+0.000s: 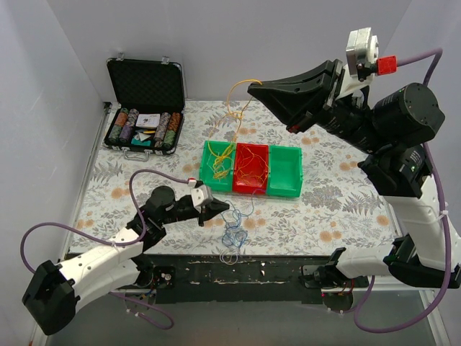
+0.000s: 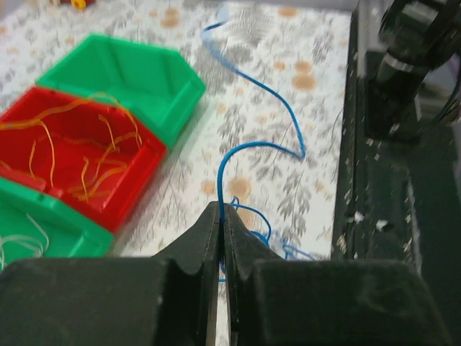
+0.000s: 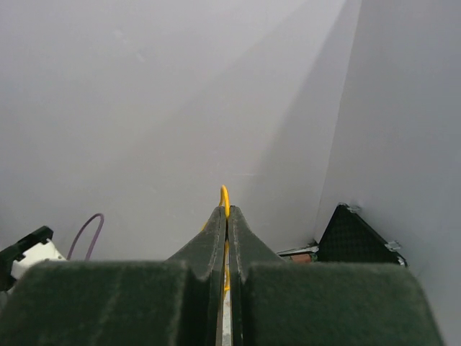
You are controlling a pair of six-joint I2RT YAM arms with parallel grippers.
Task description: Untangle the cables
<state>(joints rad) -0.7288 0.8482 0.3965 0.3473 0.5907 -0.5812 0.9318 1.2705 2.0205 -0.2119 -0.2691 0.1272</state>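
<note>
Floral tabletop (image 1: 324,209) w/ red bin (image 1: 251,169) mid: right gripper (image 1: 252,89) pinches yellow cable (image 3: 225,193) high above bin, left gripper (image 1: 223,207) clamps blue cable (image 1: 232,234) just near-side of it; risk: yellow strands trailing into bin may snag & drag it, or slip out.

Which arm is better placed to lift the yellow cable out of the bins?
Right. The right gripper is shut on the yellow cable and sits high above the bins, so it likely only needs to lift. The left gripper is low by the near edge, shut on the blue cable.
</note>
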